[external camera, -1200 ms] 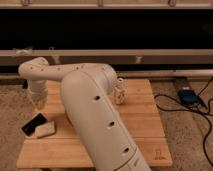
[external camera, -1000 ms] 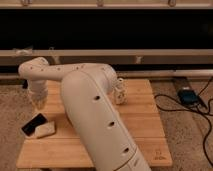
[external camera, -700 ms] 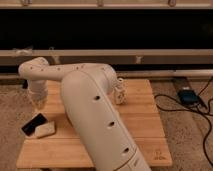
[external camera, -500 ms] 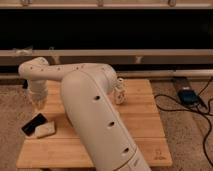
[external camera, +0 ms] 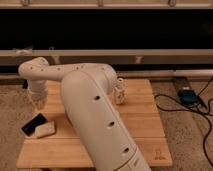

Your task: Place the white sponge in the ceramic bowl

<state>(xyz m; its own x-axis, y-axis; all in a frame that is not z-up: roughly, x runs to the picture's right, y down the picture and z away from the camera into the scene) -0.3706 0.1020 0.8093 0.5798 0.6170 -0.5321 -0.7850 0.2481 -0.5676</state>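
**Desk:** What has moved since the earlier frame?

**Photographer:** Nothing. The arm (external camera: 95, 120) keeps the same arc across the table (external camera: 147, 117). The gripper (external camera: 38, 103) hangs over the table's left edge, pointing down, as before.

**Desk:** Its grip?

**Photographer:** Cannot be told from this view. The sponge (external camera: 45, 130) lies on the table near the front left corner, touching the phone (external camera: 33, 124). It is below the gripper in the frame and apart from it.

**Desk:** And the bowl?

**Photographer:** Not in sight, possibly hidden behind the arm. Only a small white bottle (external camera: 119, 93) shows past it, near the table's back edge.

**Desk:** Which step, then?

**Photographer:** The approach, by my reading; the pick is not yet made. The next move calls for coming down squarely on the sponge without catching the phone. Then a lift and a carry across to wherever the bowl sits.
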